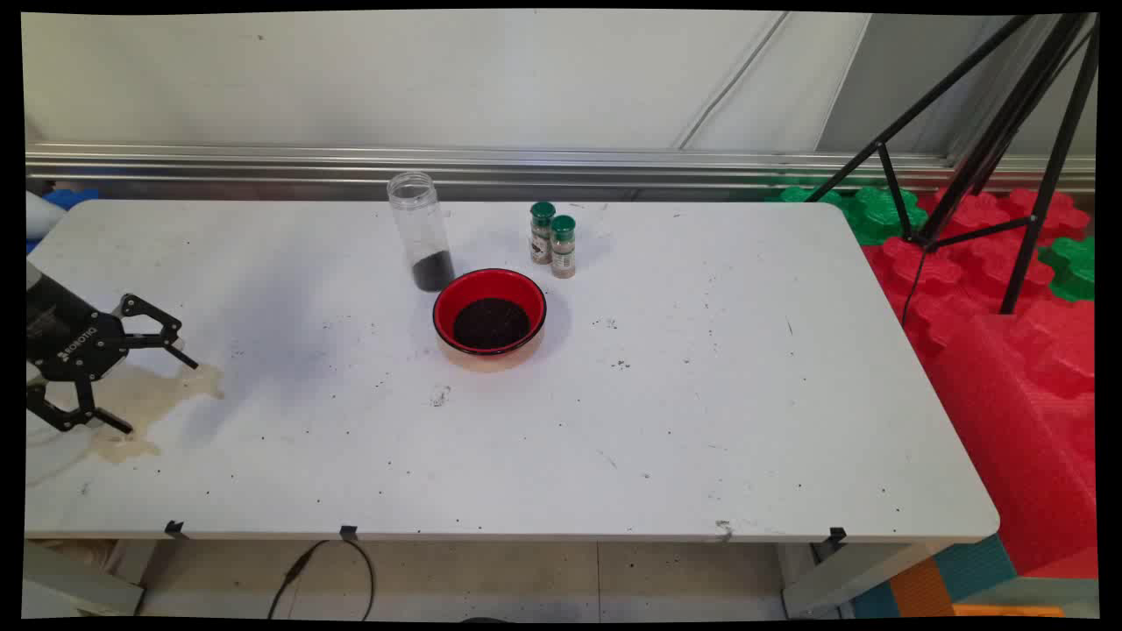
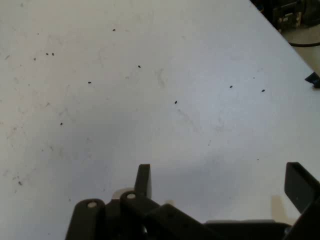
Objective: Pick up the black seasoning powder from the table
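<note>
My black gripper [image 1: 158, 396] hangs over the left end of the white table [image 1: 701, 421], open and holding nothing. Its two fingers [image 1: 180, 354] point to the right, above a pale yellowish stain [image 1: 145, 405]. In the hand view the gripper [image 2: 220, 182] stands wide apart over bare tabletop [image 2: 150, 100] dotted with small dark specks; one finger [image 2: 143, 181] shows at the bottom middle, the other at the bottom right. A red bowl [image 1: 489, 312] of dark grains sits far to the right of the gripper, near the table's middle.
Behind the bowl stands a clear jar [image 1: 421, 231] with dark grains at its bottom. Two small green-capped spice bottles [image 1: 553, 238] stand to its right. A black tripod [image 1: 990, 149] and red and green foam blocks [image 1: 1008, 315] lie beyond the table's right end.
</note>
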Tool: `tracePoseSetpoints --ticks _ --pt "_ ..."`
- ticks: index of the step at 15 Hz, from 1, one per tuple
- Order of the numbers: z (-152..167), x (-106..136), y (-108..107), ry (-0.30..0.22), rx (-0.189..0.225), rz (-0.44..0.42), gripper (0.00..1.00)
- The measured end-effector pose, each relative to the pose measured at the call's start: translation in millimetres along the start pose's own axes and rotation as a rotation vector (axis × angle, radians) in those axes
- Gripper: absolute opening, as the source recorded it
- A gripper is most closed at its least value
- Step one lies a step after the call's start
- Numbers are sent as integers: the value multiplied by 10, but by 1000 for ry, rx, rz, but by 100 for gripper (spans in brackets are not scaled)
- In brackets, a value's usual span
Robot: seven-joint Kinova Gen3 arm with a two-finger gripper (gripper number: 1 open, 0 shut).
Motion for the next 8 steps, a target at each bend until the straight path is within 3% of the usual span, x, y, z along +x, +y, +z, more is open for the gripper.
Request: tracePoseSetpoints --ticks 8 --pt "-40 88 -86 7 33 -64 100"
